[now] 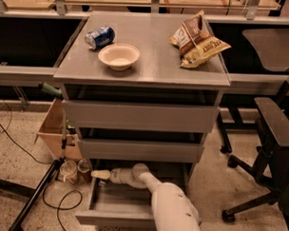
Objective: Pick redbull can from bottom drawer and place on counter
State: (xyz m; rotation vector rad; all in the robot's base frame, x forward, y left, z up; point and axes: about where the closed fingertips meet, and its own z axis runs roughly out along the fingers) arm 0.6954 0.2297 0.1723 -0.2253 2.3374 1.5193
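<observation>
The bottom drawer point(113, 216) is pulled out near the floor, and my white arm reaches into it from the lower right. My gripper point(100, 174) is low over the drawer's back left corner, pointing left. The redbull can is hidden there, under the gripper and wrist. Above the two shut drawers lies the grey counter point(158, 61), well above the gripper.
On the counter are a fat blue can point(99, 37) lying on its side, a cream bowl point(119, 56) and a chip bag point(197, 41). A cardboard box point(52, 133), jars point(69, 171), a tripod leg and cables stand to the left. An office chair point(271, 155) is on the right.
</observation>
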